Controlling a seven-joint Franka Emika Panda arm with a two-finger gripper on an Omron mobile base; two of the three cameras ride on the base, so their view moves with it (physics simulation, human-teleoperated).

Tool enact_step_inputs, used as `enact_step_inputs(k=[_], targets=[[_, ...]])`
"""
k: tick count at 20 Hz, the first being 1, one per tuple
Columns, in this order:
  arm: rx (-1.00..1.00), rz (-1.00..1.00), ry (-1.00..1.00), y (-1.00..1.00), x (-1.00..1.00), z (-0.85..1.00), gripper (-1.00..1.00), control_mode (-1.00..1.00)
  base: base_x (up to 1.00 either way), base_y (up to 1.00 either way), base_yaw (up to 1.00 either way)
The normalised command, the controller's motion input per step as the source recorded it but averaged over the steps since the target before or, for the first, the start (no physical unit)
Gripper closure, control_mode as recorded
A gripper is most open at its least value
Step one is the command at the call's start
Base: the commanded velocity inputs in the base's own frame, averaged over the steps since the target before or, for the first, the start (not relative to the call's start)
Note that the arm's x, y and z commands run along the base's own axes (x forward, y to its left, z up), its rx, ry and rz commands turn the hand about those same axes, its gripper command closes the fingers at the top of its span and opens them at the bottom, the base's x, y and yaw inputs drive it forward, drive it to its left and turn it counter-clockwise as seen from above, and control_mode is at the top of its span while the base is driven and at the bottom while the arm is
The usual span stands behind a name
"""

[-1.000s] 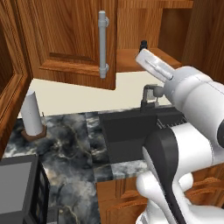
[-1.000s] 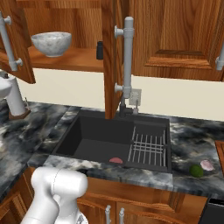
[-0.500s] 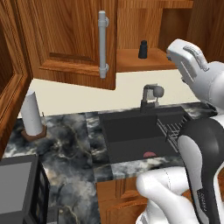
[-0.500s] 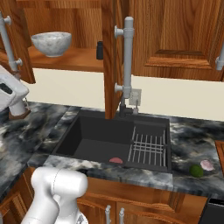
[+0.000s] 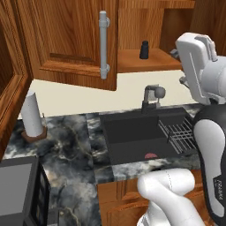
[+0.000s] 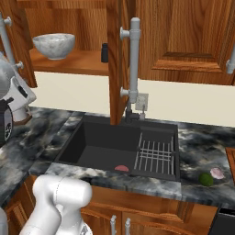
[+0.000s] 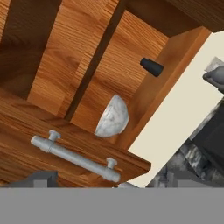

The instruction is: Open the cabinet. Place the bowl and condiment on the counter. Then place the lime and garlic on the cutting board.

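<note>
Cabinet (image 6: 69, 27) open; pale grey bowl (image 6: 54, 45) and black bottle (image 6: 104, 53) on its shelf. Gripper (image 7: 113, 183) jaws wide, apparently empty. Arm has swung right since earlier.

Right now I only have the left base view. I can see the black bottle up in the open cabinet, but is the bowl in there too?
Observer: Yes. In the right base view the bowl stands on the same shelf, left of the condiment and apart from it.
Operator: And where are the lime and garlic?
Observer: On the counter, right of the sink near the front edge. The lime lies close beside the garlic.
</note>
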Motion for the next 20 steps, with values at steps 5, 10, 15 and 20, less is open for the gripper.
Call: enact_step_inputs(k=[5, 10, 15, 20], targets=[[0.01, 0.01, 0.08, 0.13, 0.11, 0.00, -1.00, -1.00, 0.00, 0.00, 0.00], [0.01, 0.00, 0.00, 0.13, 0.07, -0.02, -1.00, -1.00, 0.00, 0.00, 0.00], [0.06, 0.00, 0.00, 0.01, 0.06, -0.02, -1.00, -1.00, 0.00, 0.00, 0.00], [0.07, 0.00, 0.00, 0.00, 0.06, -0.02, -1.00, -1.00, 0.00, 0.00, 0.00]])
